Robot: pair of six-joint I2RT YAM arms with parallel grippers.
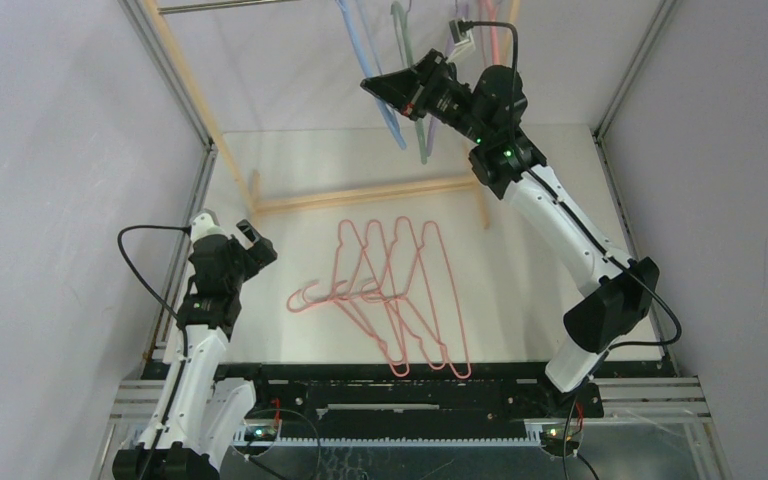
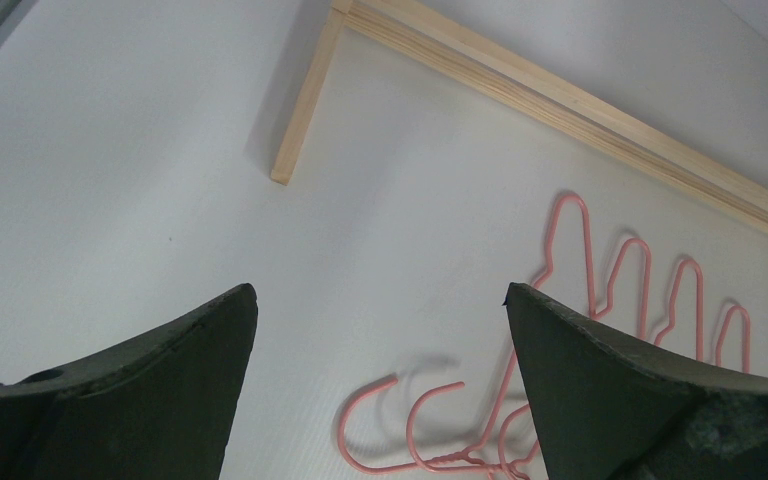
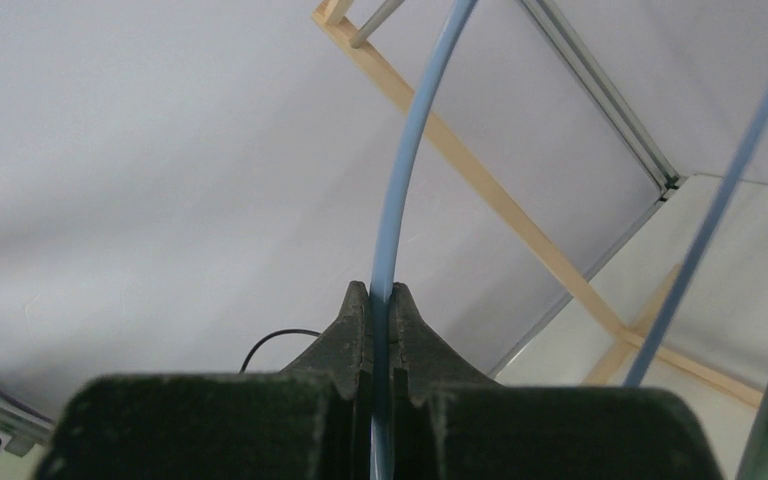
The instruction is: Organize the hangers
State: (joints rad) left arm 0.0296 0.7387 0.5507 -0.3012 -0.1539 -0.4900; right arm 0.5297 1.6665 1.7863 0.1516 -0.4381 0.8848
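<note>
Found, in the right wrist view alone, the right gripper (image 3: 380,300) pinched shut on the thin wire of a blue hanger (image 3: 401,170), fingers all but meeting around it. Learned from the overhead view what that close view hid: gripper raised high at the far side, beside a green hanger (image 1: 423,148) hanging there. Saw the left gripper (image 2: 380,300) spread wide and holding nothing, above the bare white table (image 2: 110,200). Made out the pink hangers (image 1: 400,290) overlapping flat at the table's middle, hooks toward the left arm; met only their hooks and shoulders in the left wrist view. Noted open table between the left gripper and those hooks, and the wooden rack base (image 1: 370,194) just beyond the pile.
</note>
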